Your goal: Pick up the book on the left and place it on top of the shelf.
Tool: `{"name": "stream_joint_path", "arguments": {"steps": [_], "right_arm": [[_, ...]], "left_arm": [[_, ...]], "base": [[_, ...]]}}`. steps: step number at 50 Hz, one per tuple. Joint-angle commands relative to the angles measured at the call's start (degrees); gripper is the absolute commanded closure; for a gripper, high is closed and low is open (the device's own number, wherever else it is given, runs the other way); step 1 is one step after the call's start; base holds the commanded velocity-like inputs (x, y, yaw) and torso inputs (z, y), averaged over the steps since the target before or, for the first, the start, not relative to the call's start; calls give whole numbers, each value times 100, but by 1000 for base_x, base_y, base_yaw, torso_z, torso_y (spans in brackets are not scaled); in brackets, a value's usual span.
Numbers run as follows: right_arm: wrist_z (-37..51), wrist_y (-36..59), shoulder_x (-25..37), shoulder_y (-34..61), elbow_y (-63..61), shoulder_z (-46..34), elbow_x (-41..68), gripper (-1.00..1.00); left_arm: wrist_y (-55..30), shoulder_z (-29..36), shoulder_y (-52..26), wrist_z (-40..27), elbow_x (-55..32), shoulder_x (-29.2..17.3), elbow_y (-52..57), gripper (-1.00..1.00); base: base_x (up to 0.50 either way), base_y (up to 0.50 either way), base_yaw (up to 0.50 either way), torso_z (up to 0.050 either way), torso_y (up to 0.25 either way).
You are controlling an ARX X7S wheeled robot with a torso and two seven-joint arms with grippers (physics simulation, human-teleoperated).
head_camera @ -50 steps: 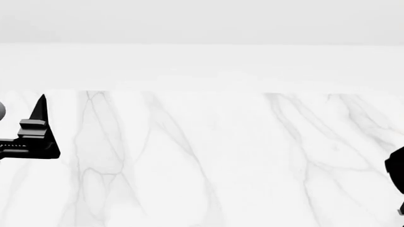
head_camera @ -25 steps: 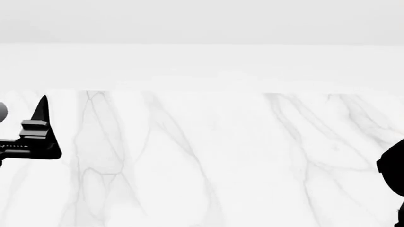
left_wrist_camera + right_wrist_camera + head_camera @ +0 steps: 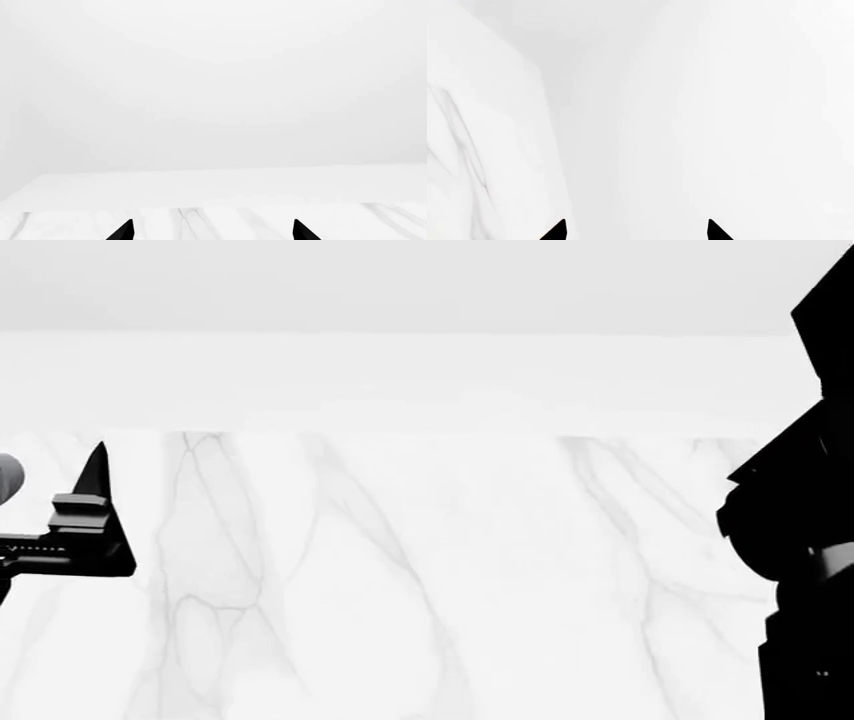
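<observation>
The black book and the dark brown shelf are out of view in every frame. My left gripper [image 3: 96, 502] shows at the left edge of the head view over the white marble table [image 3: 427, 580]. In the left wrist view its two black fingertips [image 3: 124, 231] stand wide apart with nothing between them, so the left gripper [image 3: 212, 232] is open and empty. My right arm [image 3: 801, 520] rises as a large black shape at the right edge of the head view. In the right wrist view the right gripper [image 3: 635, 232] is open and empty, its fingertips [image 3: 558, 231] far apart.
The white marble table [image 3: 220, 220] with grey veins fills the lower part of the head view. A plain white wall [image 3: 427, 300] stands behind its far edge. No other objects show.
My right arm has risen sharply and moved inward, now filling the right edge of the head view from top to bottom. My left gripper has shifted slightly to the right.
</observation>
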Motion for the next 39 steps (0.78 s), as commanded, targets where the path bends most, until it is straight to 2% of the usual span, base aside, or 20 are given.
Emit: {"name": "stream_joint_path", "arguments": {"steps": [1,7,10,11,15,21,24,28,39], "right_arm": [[-164,-149,-98,60,9,154,-34,-100],[-138,-397,-136,78,8,414,96,-100],[-611,-788,-200,154,9,1160,578,-100],[-787,-1197,-211,159,7,1675,980,-100],[-1093,-1492,-233,1,-16,2461,1529,-100],[-873,-312,718,-1890,-3944,3645,3126,-100],[-838,-186,877,-2378,-4751,3873,3491,-100],[-578,-475,947,-3080,-5486,3971,3538,-100],[-322,-471,1224,-4135,-7213,4205,4011,-100]], "left_arm": [[36,-29,-5,93,23,48,-10,-100],[53,-54,15,92,-4,41,-11,-100],[70,-64,22,90,-12,37,-8,-100],[92,-60,32,97,-13,40,-14,-100],[142,-18,38,97,4,45,-57,-100],[130,4,13,80,-1,33,-54,-100],[142,22,5,79,-2,32,-66,-100],[190,30,46,78,0,33,-64,-100],[265,33,80,76,-14,26,-90,-100]], "base": [[0,0,0,0,0],[0,0,0,0,0],[0,0,0,0,0],[0,0,0,0,0],[0,0,0,0,0],[0,0,0,0,0],[0,0,0,0,0],[0,0,0,0,0],[0,0,0,0,0]]}}
